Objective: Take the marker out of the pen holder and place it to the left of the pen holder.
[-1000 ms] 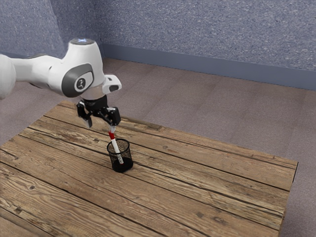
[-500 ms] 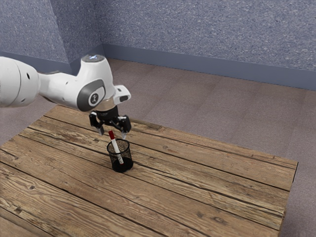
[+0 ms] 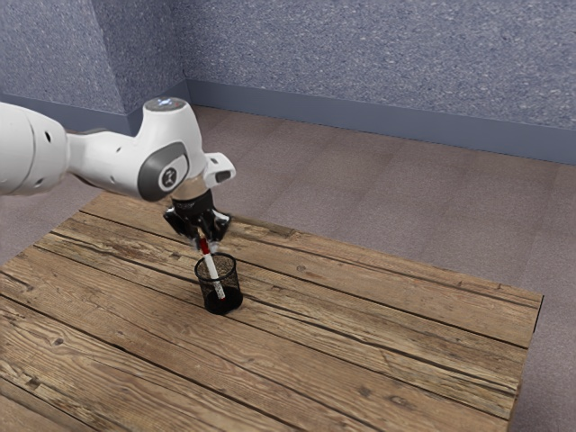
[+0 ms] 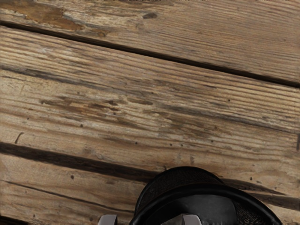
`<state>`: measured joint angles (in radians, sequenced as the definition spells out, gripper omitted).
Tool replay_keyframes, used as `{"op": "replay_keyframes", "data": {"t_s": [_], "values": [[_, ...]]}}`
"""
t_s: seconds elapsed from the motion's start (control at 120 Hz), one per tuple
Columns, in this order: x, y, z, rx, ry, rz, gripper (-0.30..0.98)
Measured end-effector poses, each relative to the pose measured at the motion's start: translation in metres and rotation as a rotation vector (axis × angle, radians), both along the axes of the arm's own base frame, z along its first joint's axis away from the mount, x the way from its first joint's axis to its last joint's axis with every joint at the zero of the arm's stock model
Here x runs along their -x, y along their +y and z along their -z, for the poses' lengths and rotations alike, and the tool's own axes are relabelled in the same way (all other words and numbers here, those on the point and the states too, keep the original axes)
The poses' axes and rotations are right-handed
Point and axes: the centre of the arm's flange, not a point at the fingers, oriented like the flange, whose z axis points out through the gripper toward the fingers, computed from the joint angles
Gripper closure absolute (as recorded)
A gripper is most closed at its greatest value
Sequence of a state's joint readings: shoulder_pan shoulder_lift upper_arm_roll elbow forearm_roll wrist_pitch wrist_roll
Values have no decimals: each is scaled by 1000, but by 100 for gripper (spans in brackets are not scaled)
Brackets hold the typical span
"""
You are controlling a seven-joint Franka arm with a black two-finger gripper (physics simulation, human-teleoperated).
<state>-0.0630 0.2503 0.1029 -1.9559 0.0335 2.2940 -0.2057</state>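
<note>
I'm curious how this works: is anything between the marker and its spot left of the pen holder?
Yes: the pen holder rings the lower part of the marker, which probably needs lifting over the rim.

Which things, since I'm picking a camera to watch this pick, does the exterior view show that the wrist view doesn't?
Exterior view's own: the arm, the red end of the marker, the floor, the wall and the table's far edge.
Wrist view's own: a close look down over the rim of the pen holder.
Both: the pen holder and the planked tabletop.
</note>
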Motion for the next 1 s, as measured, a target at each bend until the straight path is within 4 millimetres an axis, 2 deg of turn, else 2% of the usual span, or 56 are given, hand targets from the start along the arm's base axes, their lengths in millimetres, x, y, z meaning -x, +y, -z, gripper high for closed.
{"op": "replay_keyframes", "data": {"t_s": [0.108, 0.242, 0.35, 0.417, 0.5, 0.583, 0.633, 0.675, 0.717, 0.775, 0.808, 0.858, 0.908, 1.0], "values": [[1, -2, -1, 1, 2, 1, 67], [1, -23, -2, 6, 3, 29, 72], [2, -25, -10, 2, -9, 30, 75], [4, -20, -32, -5, -41, 22, 76], [6, -14, -76, -35, -98, 25, 77], [-1, -8, -117, -77, -143, 28, 78], [-5, 5, -126, -102, -134, 11, 78], [-8, 26, -122, -117, -103, -22, 78], [-15, 56, -112, -128, -58, -67, 78], [-36, 100, -83, -127, 19, -129, 78], [-48, 117, -65, -119, 60, -145, 78], [-69, 126, -40, -110, 115, -139, 78], [-91, 127, -22, -102, 155, -115, 78], [-103, 133, 7, -56, 237, -71, 78]]}}
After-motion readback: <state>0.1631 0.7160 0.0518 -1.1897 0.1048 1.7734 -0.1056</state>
